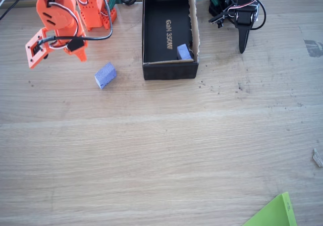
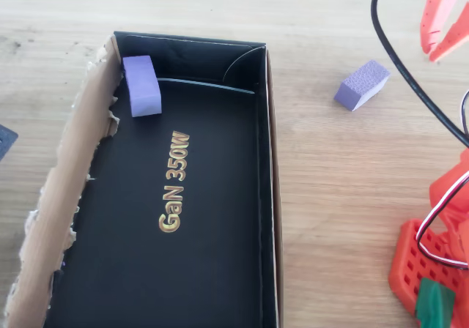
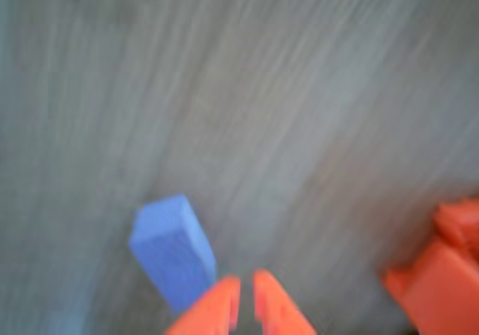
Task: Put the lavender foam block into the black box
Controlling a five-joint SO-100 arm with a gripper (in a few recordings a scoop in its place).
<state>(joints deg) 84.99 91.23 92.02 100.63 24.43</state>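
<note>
This looks like a hobby robotics bench or small lab. A pale wooden tabletop (image 1: 161, 150) carries an orange 3D-printed arm (image 1: 65, 14) at 11 o'clock in the fixed view, with loose wiring (image 1: 75, 37) exposed. A reused black box (image 1: 169, 32) (its brown edge torn ragged) sits at 12 o'clock, and dark crumbs (image 1: 219, 87) speckle the wood nearby.

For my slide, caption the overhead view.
One foam block sits in the black box; another block waits outside near the orange gripper.
</note>
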